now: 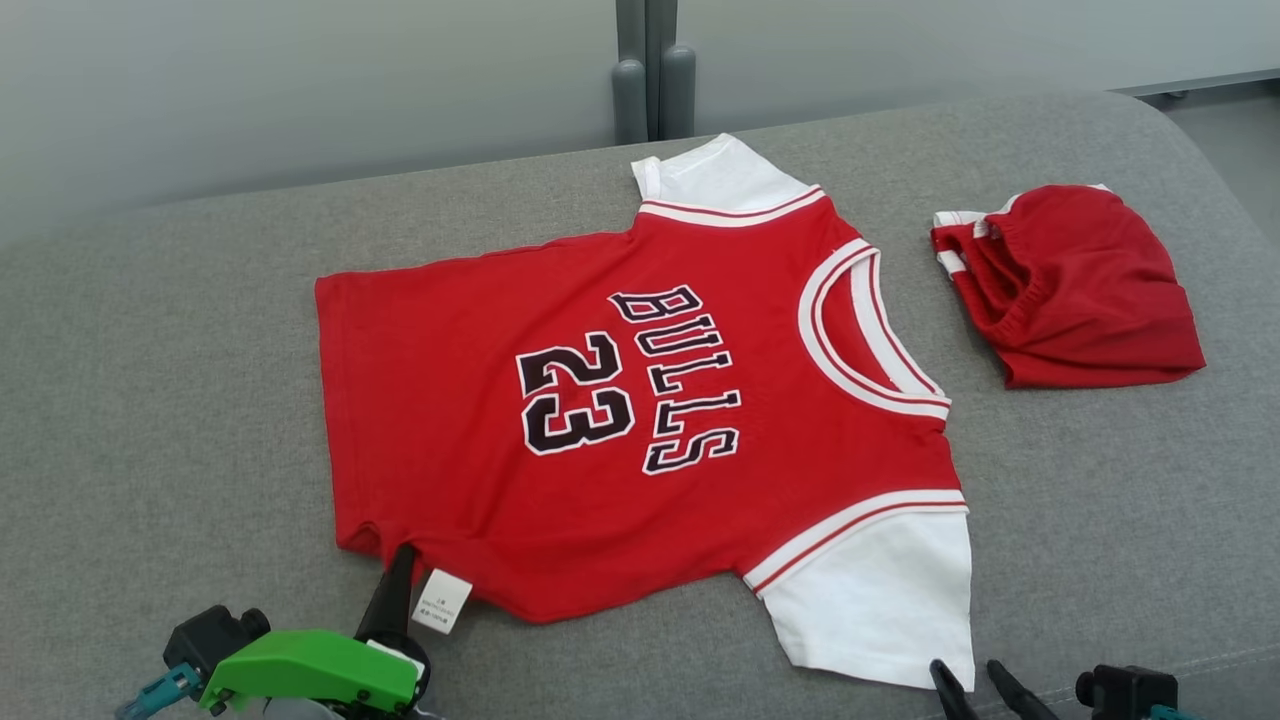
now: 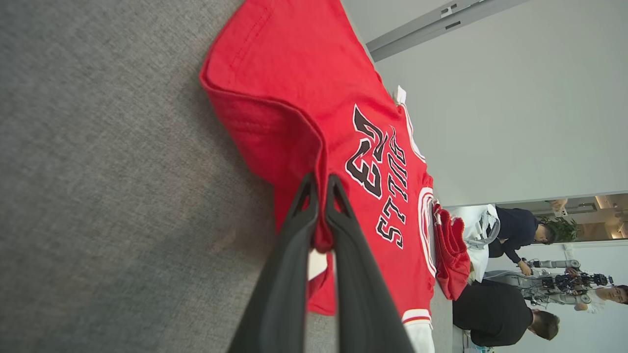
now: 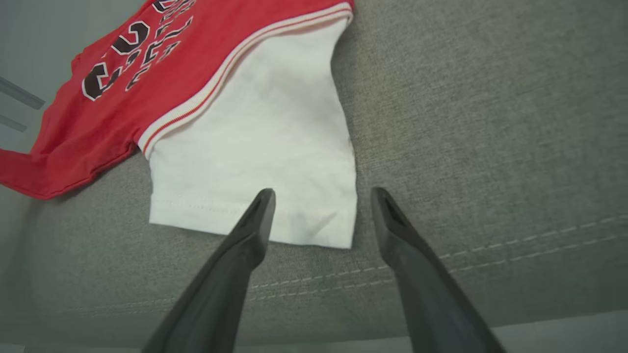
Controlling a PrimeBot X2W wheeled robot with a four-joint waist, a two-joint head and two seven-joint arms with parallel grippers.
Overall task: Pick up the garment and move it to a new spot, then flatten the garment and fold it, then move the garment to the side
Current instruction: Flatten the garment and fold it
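One red jersey (image 1: 600,420) for you, flat and front up, about mid-way across the grey cushion (image 1: 150,400). It has black "BULLS 23" lettering, white short sleeves, and red-and-white striped trim at the armholes and neck. Its long axis runs left to right in the head view, hem at left and neckline at right, so the lettering reads sideways. The hem's near corner is bunched up into a small ridge, with a white care tag (image 1: 441,600) just beside it. Your left gripper (image 1: 398,560) comes in low from the lower left, fingers pressed together and pinching red fabric at that corner. It's probably both layers, but the view's too tight to be sure. The near sleeve (image 1: 880,590) points toward the robot. Your right gripper (image 1: 968,668) sits at lower right, fingers spread, tips aimed at that sleeve's cuff. Red shorts (image 1: 1080,290) lie bunched at far right, apart from the jersey.
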